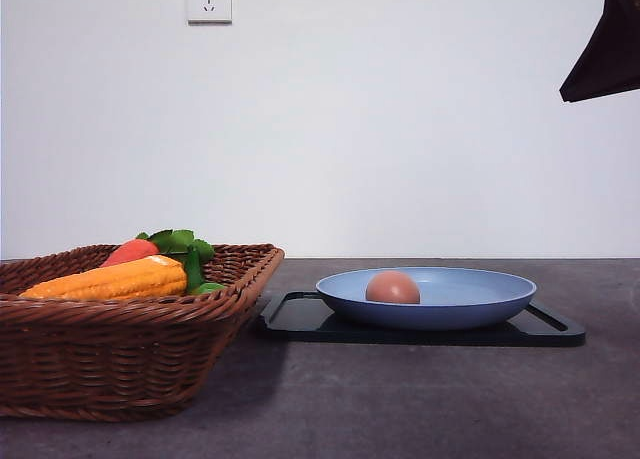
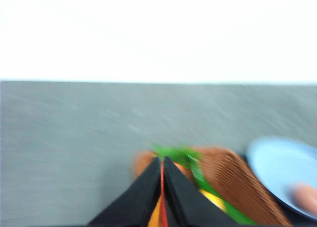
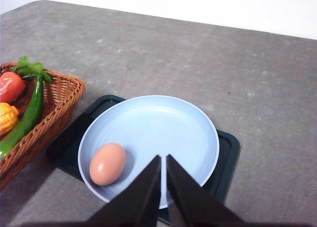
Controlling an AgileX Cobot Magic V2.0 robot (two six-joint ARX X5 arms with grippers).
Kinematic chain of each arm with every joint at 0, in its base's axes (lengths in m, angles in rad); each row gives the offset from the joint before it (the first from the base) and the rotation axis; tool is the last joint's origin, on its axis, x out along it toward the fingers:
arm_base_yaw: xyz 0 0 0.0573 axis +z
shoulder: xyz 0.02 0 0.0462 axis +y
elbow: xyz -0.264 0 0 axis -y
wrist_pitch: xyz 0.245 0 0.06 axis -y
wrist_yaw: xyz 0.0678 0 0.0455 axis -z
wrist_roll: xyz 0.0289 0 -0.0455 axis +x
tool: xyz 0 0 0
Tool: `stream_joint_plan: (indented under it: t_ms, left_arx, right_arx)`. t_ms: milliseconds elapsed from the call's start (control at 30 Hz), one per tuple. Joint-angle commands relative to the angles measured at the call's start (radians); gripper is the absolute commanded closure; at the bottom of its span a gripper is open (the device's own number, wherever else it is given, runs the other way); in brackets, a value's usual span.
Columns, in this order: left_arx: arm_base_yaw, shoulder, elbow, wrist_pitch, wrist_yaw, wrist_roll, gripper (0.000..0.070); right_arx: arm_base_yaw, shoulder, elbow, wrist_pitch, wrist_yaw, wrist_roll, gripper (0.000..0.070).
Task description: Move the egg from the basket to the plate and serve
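Egg [image 1: 392, 287] lying in the light blue plate [image 1: 480, 297], plate set on a black tray [image 1: 300, 317] on the grey desk [image 1: 400, 399], just right of the wicker basket [image 1: 110, 359] with corn cob [image 1: 115, 279] and carrot [image 1: 130, 251].

Left wrist view, blurred: left claw [image 2: 162, 160] above the basket, fingers nearly together, gripping nothing.

Right wrist view: right claw [image 3: 163, 160] hovering over the plate, pointing forward and slightly down, fingers almost closed, empty; egg beside them, apart.

Woven wicker basket [image 1: 120, 364], matte egg [image 1: 392, 287]
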State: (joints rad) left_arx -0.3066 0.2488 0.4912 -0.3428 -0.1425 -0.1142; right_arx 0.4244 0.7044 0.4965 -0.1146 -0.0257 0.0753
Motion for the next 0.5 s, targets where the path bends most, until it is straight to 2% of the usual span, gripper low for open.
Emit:
stream_joint_plan:
  t_ms: [0,233,467]
  left_arx:
    - [0.042,-0.028,-0.029,0.001,0.001,0.022,0.07]
    - [0.181,-0.17,-0.201,0.059,0.001,0.036,0.07]
    - [0.223,-0.246,-0.363,0.084,0.002,0.035,0.07]
  right_arx:
    - [0.003,0.005,0.008,0.01,0.002,0.002,0.07]
    - [0.003,0.005,0.008,0.01,0.002,0.002,0.07]
    - [0.003,0.005,0.008,0.01,0.002,0.002,0.07]
